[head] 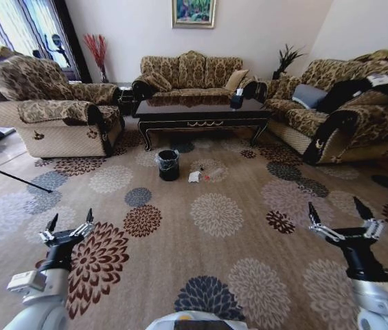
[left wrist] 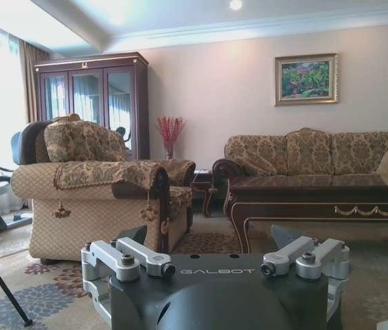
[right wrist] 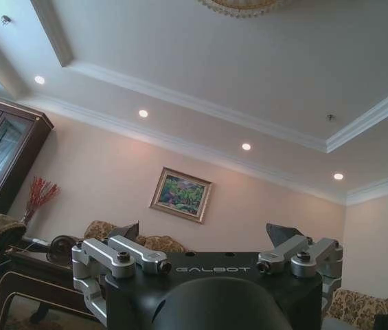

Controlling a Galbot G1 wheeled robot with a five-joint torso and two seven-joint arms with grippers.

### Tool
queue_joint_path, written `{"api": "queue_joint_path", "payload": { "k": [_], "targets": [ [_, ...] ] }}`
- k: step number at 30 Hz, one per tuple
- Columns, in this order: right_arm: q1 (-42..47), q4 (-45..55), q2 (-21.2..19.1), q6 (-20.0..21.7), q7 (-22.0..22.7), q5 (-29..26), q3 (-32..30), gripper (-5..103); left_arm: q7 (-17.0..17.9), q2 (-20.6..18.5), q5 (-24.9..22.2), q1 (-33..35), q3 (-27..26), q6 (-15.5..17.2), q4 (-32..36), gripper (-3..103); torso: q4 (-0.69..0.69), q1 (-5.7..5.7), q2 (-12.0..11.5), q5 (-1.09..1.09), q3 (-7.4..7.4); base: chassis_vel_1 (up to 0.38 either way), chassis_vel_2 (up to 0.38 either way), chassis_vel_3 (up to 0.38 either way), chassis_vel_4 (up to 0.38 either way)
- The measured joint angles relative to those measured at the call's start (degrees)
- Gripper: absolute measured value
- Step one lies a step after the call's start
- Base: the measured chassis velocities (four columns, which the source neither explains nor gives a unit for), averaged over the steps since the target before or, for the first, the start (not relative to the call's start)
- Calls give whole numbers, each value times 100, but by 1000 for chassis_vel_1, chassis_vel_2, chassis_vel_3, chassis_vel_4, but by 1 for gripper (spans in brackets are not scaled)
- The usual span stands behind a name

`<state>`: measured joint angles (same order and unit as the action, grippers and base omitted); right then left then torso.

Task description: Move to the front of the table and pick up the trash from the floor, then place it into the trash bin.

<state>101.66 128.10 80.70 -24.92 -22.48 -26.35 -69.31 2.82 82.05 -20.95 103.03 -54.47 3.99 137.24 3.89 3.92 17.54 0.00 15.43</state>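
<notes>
A patterned carpet [head: 200,234] of large floral medallions spreads across a sitting room, and every place here is taken from the table [head: 200,113], a long, low coffee table of glossy dark brown wood with gold scrollwork on its apron and curved carved legs. Brocade sofas stand behind it and to either side. On the carpet just in front of the table, toward its left end, stands the trash bin [head: 168,165], small, round and black, with a greyish plastic liner folded over its rim. Just beside the bin, also in front of the table, lies the trash [head: 202,175]: a crumpled white tissue and what appears to be a small clear bottle, too small to make out further.

Well back from the table, on the robot's near side of the carpet, the left gripper [head: 66,225] and the right gripper [head: 341,214] hang above the floor with fingers spread apart and nothing between them. The wrist views show each gripper's dark plastic body and grey metal linkages.

The tissue is probably feather-light and soft, likely to crush under any pinch, so its bunched middle seems the place to take it. The bottle looks light, smooth and prone to roll; a grip across its body would probably hold best.
</notes>
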Motion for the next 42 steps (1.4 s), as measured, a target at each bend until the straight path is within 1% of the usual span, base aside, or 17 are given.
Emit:
{"api": "queue_joint_path", "payload": {
  "k": [4,7,8,11,13,16,18,20,23,26,28,31,34,36,39,42],
  "targets": [
    [32,20,-1,-50,11,-27,2,100,2,1,-13,39,-12,-8,3,100,0,-30,-92,0,-63,0,0,0,0],
    [14,15,-2,-138,27,-32,-13,100,27,6,-10,99,-22,-155,86,100,0,-60,-176,-1,-114,0,0,0,0],
    [14,15,-2,-138,27,-32,-13,100,27,6,-10,99,-22,-155,86,100,0,-60,-176,-1,-114,0,0,0,0],
    [13,112,-22,-234,169,-104,-95,100,26,-35,8,121,-126,-252,372,100,0,-86,-265,0,-180,0,0,0,0],
    [13,144,-33,-239,197,-125,-122,100,26,-53,-16,110,-144,-252,448,100,0,-91,-287,0,-196,0,0,0,0],
    [7,201,-65,-236,235,-157,-191,100,21,-85,-58,72,-164,-236,593,100,1,-115,-374,0,-259,0,0,0,0],
    [-16,176,-49,-233,235,-132,-163,100,17,-79,-19,60,-133,-235,540,100,0,-129,-429,0,-300,0,0,0,0],
    [-18,170,-45,-233,234,-126,-157,100,17,-77,-12,59,-129,-236,528,100,0,-130,-434,0,-303,0,0,0,0],
    [-20,130,18,-253,225,-30,-72,100,20,-58,-4,69,-120,-272,399,100,0,-163,-531,0,-367,0,0,0,0],
    [-23,153,11,-251,237,-26,-69,100,20,-79,-51,57,-159,-271,407,100,0,-180,-574,0,-392,0,0,0,0],
    [-78,179,-35,-193,283,-26,-79,100,23,-100,-126,-2,-204,-236,457,100,0,-195,-643,0,-447,0,0,0,0],
    [-116,173,-49,-168,295,-7,-79,100,25,-87,-76,-13,-196,-251,452,100,0,-201,-687,0,-484,0,0,0,0],
    [-142,41,-11,-179,293,160,-10,100,20,-1,147,-9,-83,-367,269,100,0,-223,-785,0,-561,0,0,0,0],
    [-143,25,-6,-184,292,178,-1,100,20,5,153,-9,-67,-370,248,100,0,-225,-795,0,-570,0,0,0,0],
    [-171,-67,2,-201,288,232,30,100,31,16,126,-69,61,-332,79,100,1,-252,-890,0,-637,0,0,0,0],
    [-190,-101,-1,-192,294,237,34,100,40,13,84,-81,98,-291,20,100,0,-263,-937,0,-674,0,0,0,0]
  ]
}}
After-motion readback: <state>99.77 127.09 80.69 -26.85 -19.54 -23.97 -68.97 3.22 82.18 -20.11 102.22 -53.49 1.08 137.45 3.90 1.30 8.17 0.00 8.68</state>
